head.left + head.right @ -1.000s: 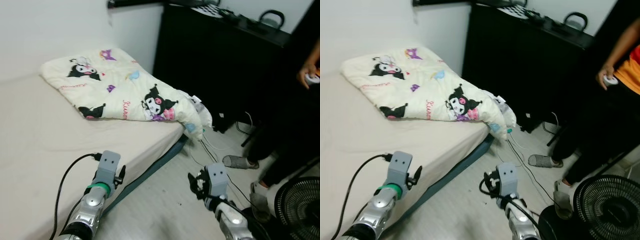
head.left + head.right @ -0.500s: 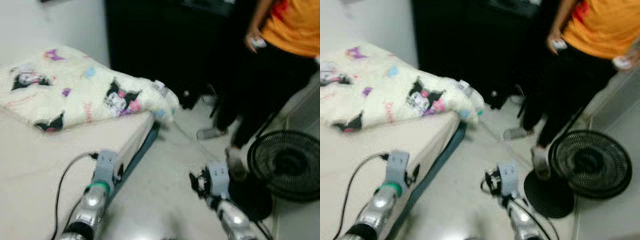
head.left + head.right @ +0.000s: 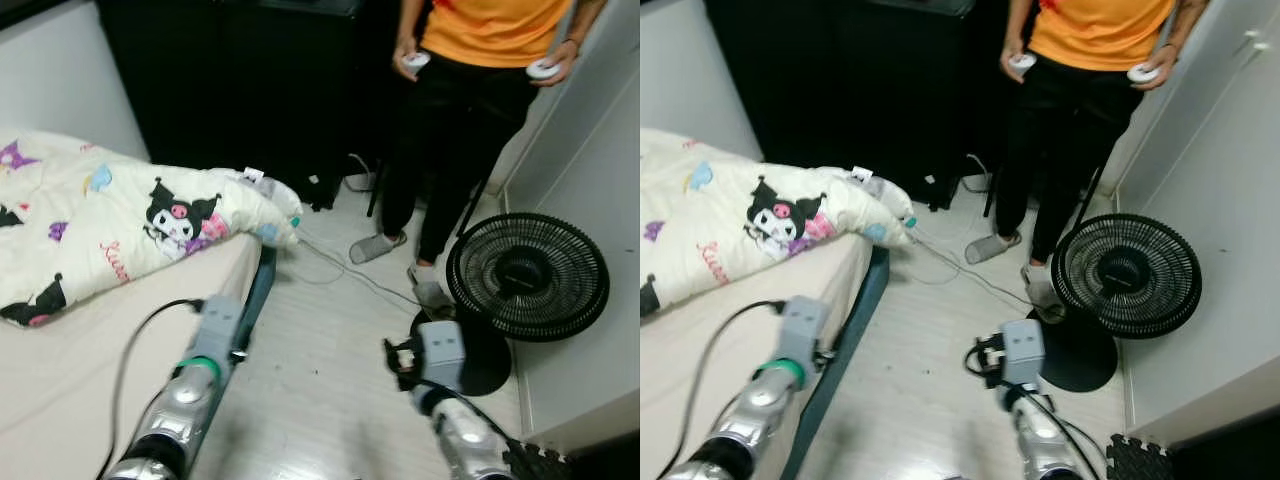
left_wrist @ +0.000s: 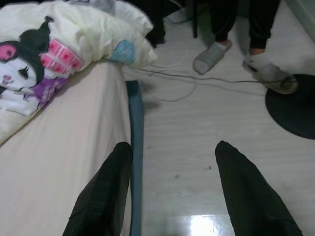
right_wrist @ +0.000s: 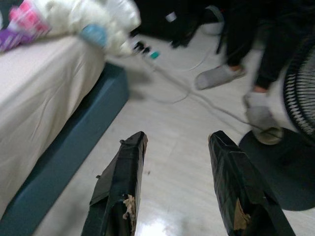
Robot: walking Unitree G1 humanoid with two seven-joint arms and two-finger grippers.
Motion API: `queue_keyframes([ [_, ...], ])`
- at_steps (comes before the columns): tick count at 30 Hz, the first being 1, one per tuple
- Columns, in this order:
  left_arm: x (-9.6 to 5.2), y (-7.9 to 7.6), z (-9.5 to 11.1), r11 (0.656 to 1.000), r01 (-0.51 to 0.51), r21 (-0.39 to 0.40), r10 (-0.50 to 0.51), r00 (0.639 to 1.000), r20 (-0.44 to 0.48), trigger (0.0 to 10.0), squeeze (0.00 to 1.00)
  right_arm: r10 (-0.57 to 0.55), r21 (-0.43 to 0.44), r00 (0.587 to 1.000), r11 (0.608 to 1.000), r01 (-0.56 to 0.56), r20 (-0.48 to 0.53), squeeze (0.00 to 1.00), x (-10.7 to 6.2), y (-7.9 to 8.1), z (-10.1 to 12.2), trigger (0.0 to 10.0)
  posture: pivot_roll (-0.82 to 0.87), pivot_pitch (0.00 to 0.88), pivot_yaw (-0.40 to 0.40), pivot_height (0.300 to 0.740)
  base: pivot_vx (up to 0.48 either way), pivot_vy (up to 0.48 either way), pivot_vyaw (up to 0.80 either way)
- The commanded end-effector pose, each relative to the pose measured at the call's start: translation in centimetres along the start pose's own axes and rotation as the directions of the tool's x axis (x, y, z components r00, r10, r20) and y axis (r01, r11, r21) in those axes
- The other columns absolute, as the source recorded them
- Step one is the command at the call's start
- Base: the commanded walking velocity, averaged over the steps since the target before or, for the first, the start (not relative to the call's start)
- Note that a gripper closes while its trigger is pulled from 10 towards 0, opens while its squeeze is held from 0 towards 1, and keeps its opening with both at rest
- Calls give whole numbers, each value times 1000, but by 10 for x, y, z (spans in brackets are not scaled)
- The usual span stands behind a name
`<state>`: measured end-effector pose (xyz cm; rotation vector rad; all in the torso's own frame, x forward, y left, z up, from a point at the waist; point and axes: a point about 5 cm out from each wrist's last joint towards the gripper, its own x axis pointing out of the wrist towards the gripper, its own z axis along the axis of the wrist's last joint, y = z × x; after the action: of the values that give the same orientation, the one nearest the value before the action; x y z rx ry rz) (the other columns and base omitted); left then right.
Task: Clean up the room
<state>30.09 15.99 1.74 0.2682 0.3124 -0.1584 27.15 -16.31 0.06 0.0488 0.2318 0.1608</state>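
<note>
One cream quilt printed with black-eared cartoon characters (image 3: 120, 225) lies on one bed with a beige sheet (image 3: 70, 370). One black round pedestal fan (image 3: 527, 275) stands on the pale floor beyond the right gripper's fingers (image 5: 123, 182). One person in an orange top and black trousers (image 3: 1080, 110) stands there, wearing two grey slippers (image 4: 211, 56), holding two white controllers (image 3: 1021, 61). Two silver arms show; the left gripper's fingers (image 4: 106, 191) number two, the right's two.

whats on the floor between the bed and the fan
White cables trail across the pale floor from the bed toward the fan, and a person's slippered feet stand there, in both eye views.
</note>
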Motion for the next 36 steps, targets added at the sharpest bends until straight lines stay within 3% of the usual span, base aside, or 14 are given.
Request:
queue_keyframes([
  [1, -5, 5, -13, 1000, -3, 8, 4, 999, -48, 10000, 0, -7, 33, 1000, 999, 8, -25, 0, -4, 5, -9, 10000, 14, 18, 81, 736, 0, 0, -781],
  [16, -3, 7, -8, 1000, -2, 10, 2, 999, -42, 10000, 0, -13, 55, 1000, 998, 14, -22, 0, -3, 8, -9, 10000, 16, 21, 81, 736, 0, 0, -781],
  [32, -2, 2, -7, 1000, -5, 16, 5, 999, -35, 10000, 0, -20, 16, 1000, 1000, 21, -14, 0, -4, 4, -8, 10000, 5, 29, 67, 736, 0, 0, -771],
  [36, -2, 1, -7, 1000, -7, 15, 8, 999, -38, 10000, 0, -12, 3, 1000, 1000, 12, -13, 0, -4, 5, -7, 10000, 1, 31, 64, 736, 439, 0, 0],
])
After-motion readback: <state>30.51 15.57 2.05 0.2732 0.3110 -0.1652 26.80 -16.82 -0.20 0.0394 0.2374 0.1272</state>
